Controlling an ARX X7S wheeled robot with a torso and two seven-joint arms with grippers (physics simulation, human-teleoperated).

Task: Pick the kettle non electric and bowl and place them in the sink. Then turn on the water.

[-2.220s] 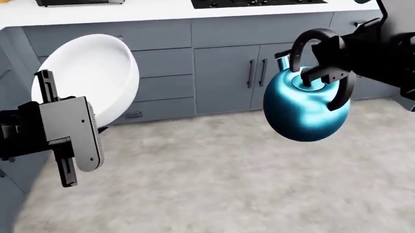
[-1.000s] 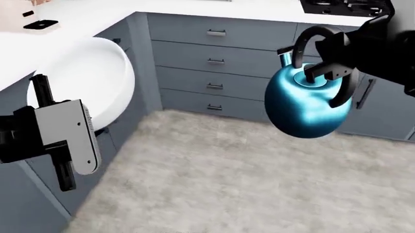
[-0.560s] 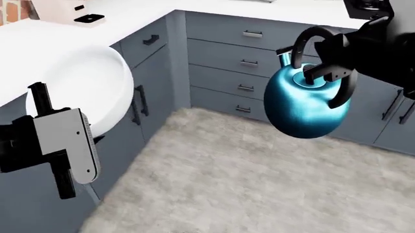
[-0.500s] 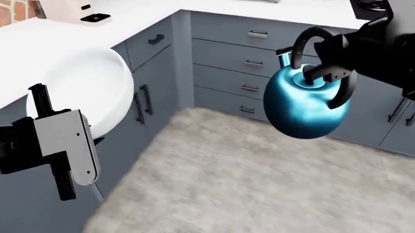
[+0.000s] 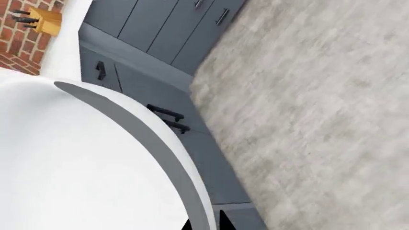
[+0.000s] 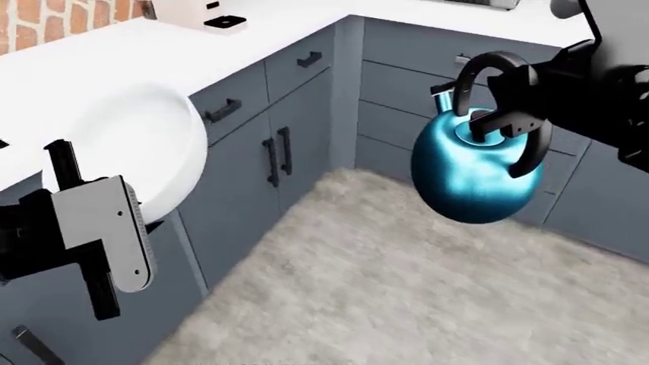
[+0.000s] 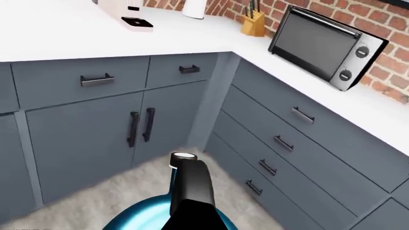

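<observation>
"Where had the two things got to?"

"Both were off the bench and up in the air. The right gripper (image 6: 504, 122) had its fingers clenched on the kettle (image 6: 476, 171) by the black handle, so it hung over the floor (image 6: 406, 289) with the spout pointing away. The left gripper (image 6: 96, 228) held the bowl (image 6: 142, 144) tipped up on edge, its hollow facing the robot, in front of the left-hand bench (image 6: 121, 61)."

"Why carry them like that?"

"My guess: one in each arm, lifted clear of the cabinets (image 6: 264, 152), so both could go to the sink in a single trip."

"Could you see the sink?"

"No. Neither sink nor faucet showed from any side; only a toaster oven (image 7: 326, 45), a knife block (image 7: 254, 24) and a white appliance (image 6: 197, 11) on the bench. No water anywhere either."

"And the left fingers?"

"Hard to make out. The bowl hid where they met its rim; it didn't drop, so they were presumably clamped on it."
</observation>
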